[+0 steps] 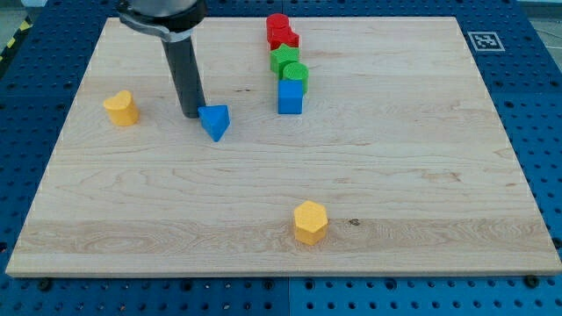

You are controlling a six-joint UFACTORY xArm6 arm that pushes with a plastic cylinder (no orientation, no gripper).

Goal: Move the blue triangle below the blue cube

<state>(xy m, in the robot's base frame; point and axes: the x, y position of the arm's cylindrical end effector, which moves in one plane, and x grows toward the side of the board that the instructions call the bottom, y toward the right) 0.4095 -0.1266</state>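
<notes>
The blue triangle point(214, 121) lies on the wooden board, left of centre. The blue cube point(291, 97) stands to its right and slightly higher in the view, at the bottom of a column of blocks. My tip point(192, 115) rests on the board just left of the blue triangle, touching or almost touching its left side. The dark rod rises from there to the view's top.
Above the blue cube stand a green cylinder point(295, 74), a green block point(283, 59) and two red blocks point(281, 32). A yellow block point(121, 108) sits at the left, a yellow hexagonal block point(310, 221) near the bottom centre. The board's edge point(263, 276) runs along the bottom.
</notes>
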